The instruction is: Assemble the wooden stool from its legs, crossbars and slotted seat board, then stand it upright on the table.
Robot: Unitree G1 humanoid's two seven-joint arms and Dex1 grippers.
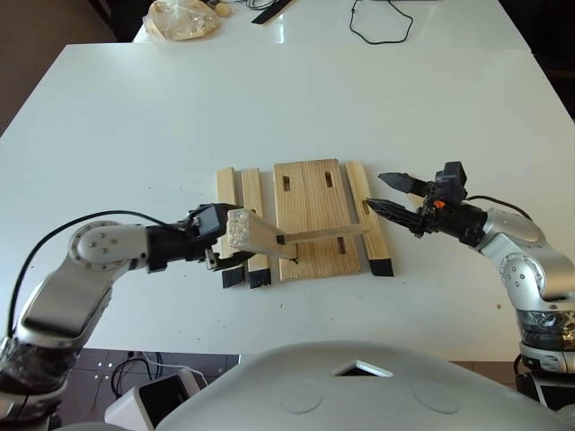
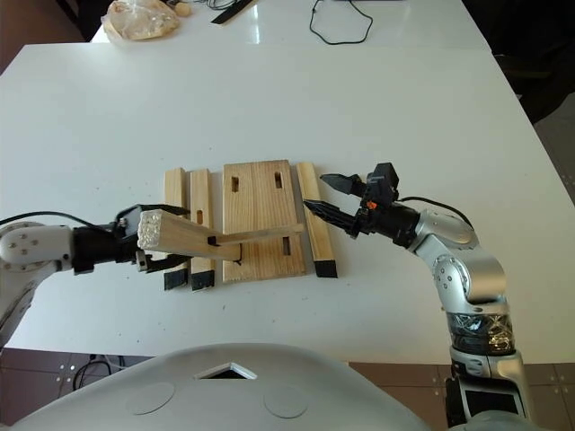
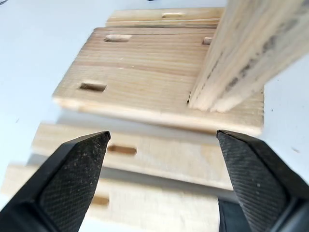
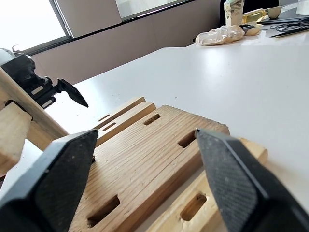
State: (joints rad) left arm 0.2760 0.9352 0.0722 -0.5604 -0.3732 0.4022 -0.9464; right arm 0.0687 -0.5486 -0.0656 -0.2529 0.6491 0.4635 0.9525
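Observation:
The slotted seat board [image 1: 314,193] lies flat mid-table. Two legs [image 1: 226,202] lie side by side at its left, and a black-tipped leg [image 1: 375,242] lies along its right edge. A further leg [image 1: 262,236] rises tilted from the board's near-left corner, with a thin crossbar [image 1: 328,233] running from its slot across the board. My left gripper [image 1: 214,244] is right beside that leg's raised end. Its fingers [image 3: 72,179] stand open with nothing between them, and the leg [image 3: 246,53] passes to one side. My right gripper [image 1: 375,191] hovers open over the right leg.
A crumpled plastic bag [image 1: 182,18] and a black cable [image 1: 377,27] lie on a second table behind. White tabletop [image 1: 135,126] stretches wide around the parts on all sides.

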